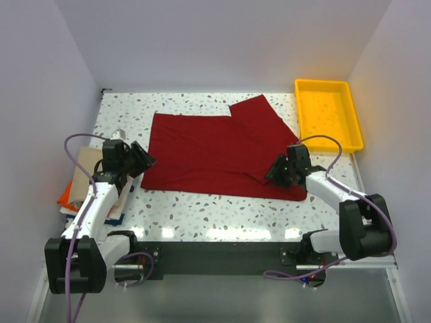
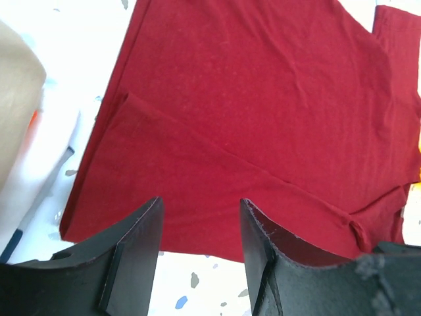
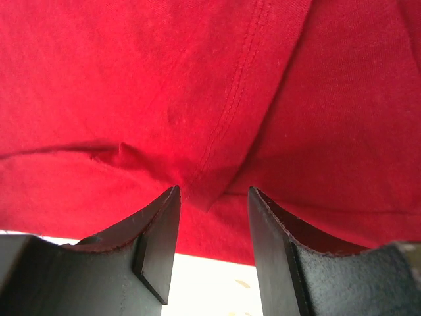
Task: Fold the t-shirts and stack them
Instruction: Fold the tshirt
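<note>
A dark red t-shirt [image 1: 215, 151] lies spread flat across the middle of the table, one sleeve pointing to the back right. It fills the left wrist view [image 2: 250, 118] and the right wrist view [image 3: 197, 99]. My left gripper [image 1: 144, 161] is open and empty at the shirt's left edge, well above it. My right gripper [image 1: 275, 171] is open and empty over the shirt's near right part, above a sleeve seam. Folded tan [image 1: 84, 168], orange [image 1: 66, 196] and blue shirts sit stacked at the table's left edge under my left arm.
A yellow plastic tray [image 1: 328, 113] stands at the back right corner. White walls close the table on three sides. The speckled tabletop [image 1: 215, 212] shows between the shirt and the arm bases.
</note>
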### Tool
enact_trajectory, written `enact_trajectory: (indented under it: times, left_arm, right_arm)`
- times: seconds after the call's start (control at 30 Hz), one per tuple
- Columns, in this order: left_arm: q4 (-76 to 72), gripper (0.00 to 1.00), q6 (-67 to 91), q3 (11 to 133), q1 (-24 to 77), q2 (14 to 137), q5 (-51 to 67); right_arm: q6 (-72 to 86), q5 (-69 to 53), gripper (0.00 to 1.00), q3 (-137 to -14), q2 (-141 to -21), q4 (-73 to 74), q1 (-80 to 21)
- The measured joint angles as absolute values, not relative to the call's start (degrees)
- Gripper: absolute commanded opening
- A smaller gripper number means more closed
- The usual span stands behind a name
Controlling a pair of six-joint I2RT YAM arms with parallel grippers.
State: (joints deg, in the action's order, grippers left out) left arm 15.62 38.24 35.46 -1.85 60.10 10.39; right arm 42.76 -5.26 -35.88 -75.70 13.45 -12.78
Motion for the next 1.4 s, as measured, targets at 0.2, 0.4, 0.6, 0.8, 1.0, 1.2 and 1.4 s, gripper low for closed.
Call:
enact_trajectory:
  times: [0.2,0.4,0.6,0.8,1.0,1.2,1.4]
  left_arm:
    - [15.5,0.54,37.8,37.0,-1.8,61.6,11.6]
    - [15.5,0.53,37.8,37.1,-1.8,62.7,12.1]
    - [15.4,0.53,37.8,37.1,-1.8,63.2,12.5]
    - [15.3,0.52,37.8,37.1,-1.8,63.2,12.8]
    - [15.3,0.52,37.8,37.1,-1.8,63.3,12.9]
    - [15.3,0.52,37.8,37.1,-1.8,63.3,13.1]
    - [15.3,0.52,37.8,37.1,-1.8,63.4,13.1]
  right_arm:
    - [45.6,-5.6,0.47,-34.2,-77.9,9.7,-12.9]
    - [47.0,-5.7,0.35,-33.6,-78.3,8.0,-13.1]
    - [47.6,-5.9,0.19,-33.6,-78.7,6.9,-13.1]
    - [48.3,-6.2,0.08,-33.8,-81.3,5.5,-13.1]
    - [48.6,-7.0,0.06,-38.3,-86.1,5.0,-13.3]
    - [48.6,-7.0,0.06,-42.8,-89.7,4.7,-13.7]
    - [48.6,-7.0,0.07,-46.4,-93.6,4.7,-14.1]
